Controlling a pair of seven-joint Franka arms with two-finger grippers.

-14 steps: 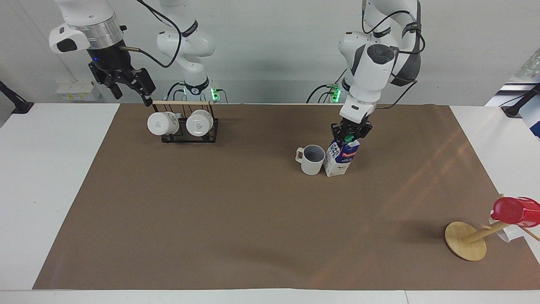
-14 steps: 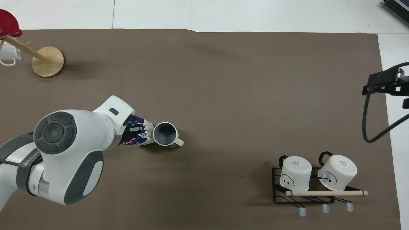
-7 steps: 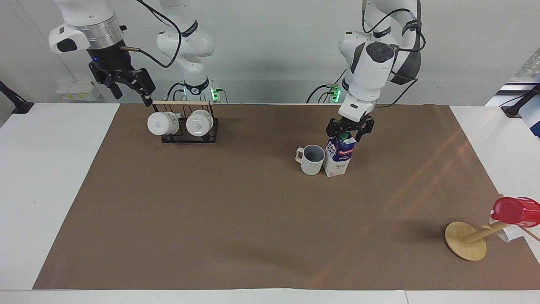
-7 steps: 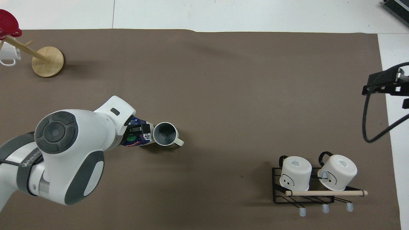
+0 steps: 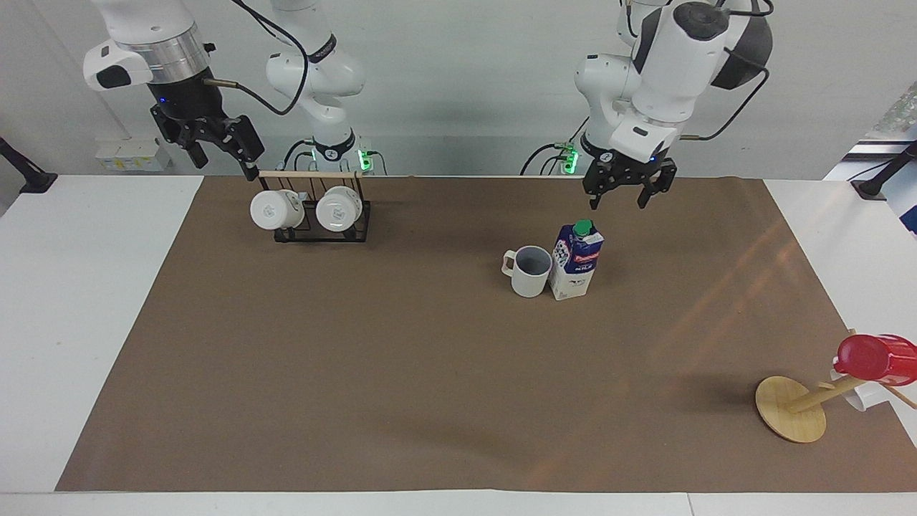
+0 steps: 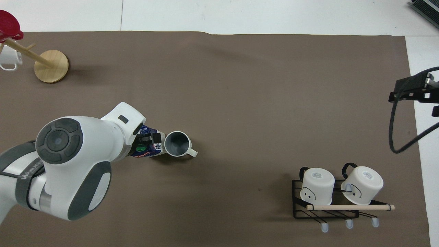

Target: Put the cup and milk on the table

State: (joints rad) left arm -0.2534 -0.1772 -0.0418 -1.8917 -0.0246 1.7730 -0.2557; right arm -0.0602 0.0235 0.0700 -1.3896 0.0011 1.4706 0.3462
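The milk (image 5: 577,261), a blue and white carton with a green cap, stands upright on the table's brown sheet (image 5: 430,373). Close beside it, toward the right arm's end, stands the off-white cup (image 5: 530,271), mouth up and handle pointing away from the carton. My left gripper (image 5: 627,195) hangs open and empty in the air, above the carton and clear of its cap. In the overhead view the left arm hides part of the milk (image 6: 152,150), and the cup (image 6: 176,144) shows whole. My right gripper (image 5: 215,150) waits open high in the air.
A black wire rack (image 5: 322,233) with a wooden rod holds two white mugs (image 5: 276,209) near the right arm's base. An upright wooden mug tree (image 5: 790,408) with a red cup (image 5: 875,357) stands at the left arm's end, far from the robots.
The left gripper opened, let go of the milk and rose up off it. The carton went from leaning to standing upright. The right arm has not moved.
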